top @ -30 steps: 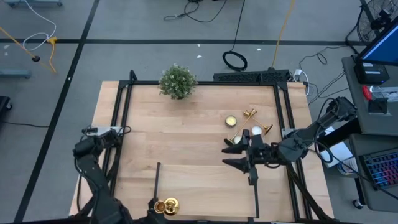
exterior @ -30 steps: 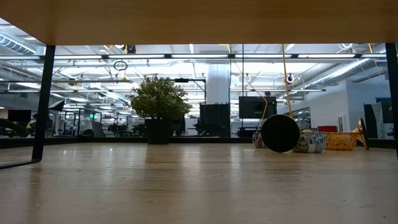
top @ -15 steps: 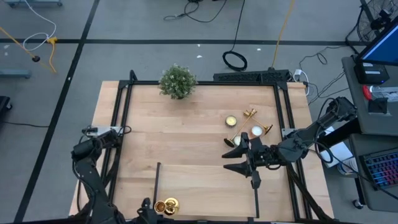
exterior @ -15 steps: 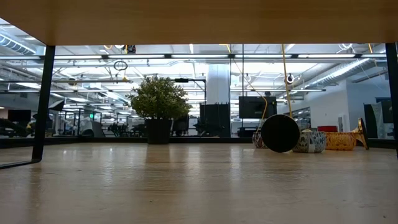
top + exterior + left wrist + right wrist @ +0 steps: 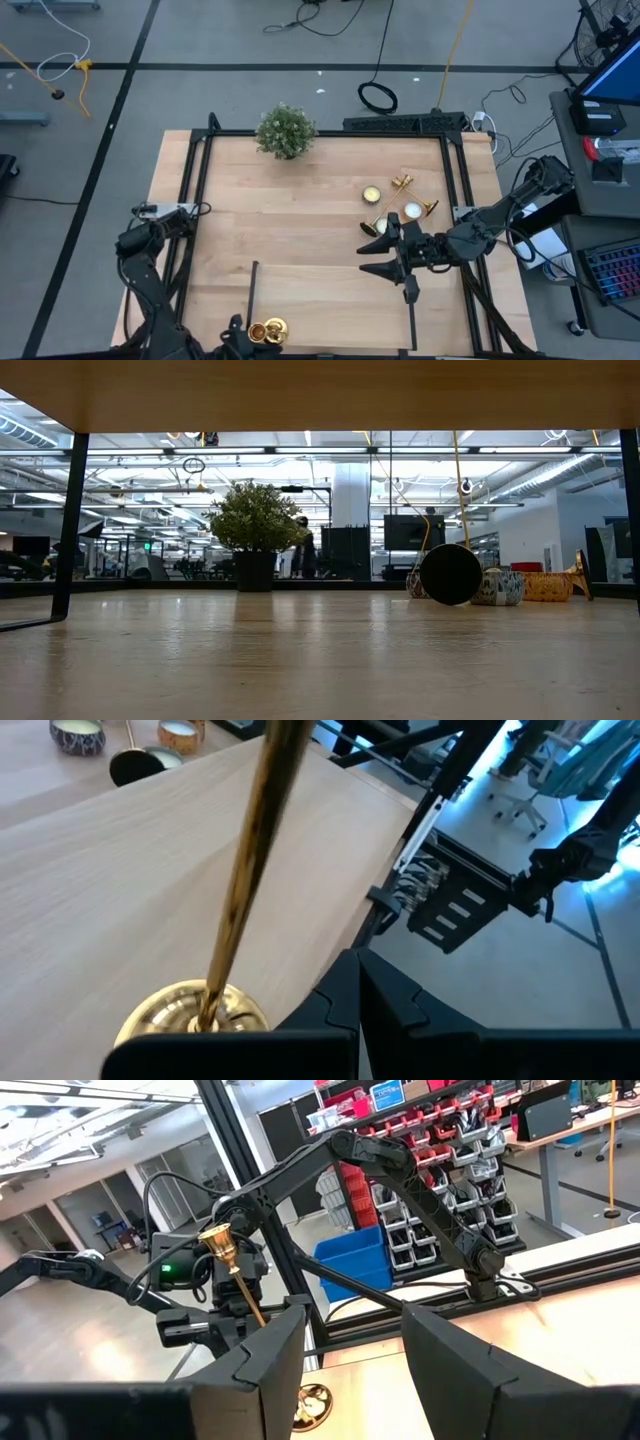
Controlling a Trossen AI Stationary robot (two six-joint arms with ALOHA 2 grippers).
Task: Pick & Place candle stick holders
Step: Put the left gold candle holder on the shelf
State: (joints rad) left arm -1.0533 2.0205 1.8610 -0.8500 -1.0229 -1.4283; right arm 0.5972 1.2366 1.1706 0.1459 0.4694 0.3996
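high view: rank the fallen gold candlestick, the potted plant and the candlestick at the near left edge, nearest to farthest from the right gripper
From the right gripper:
1. Fallen gold candlestick, just beyond it, right side.
2. Candlestick at the near left edge, at the left gripper.
3. Potted plant, far edge.

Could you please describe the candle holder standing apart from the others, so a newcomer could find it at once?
Start at the table's near edge, on the left arm's side. A gold holder stands there upright, alone, at the left end effector; the other holders lie near the right arm.
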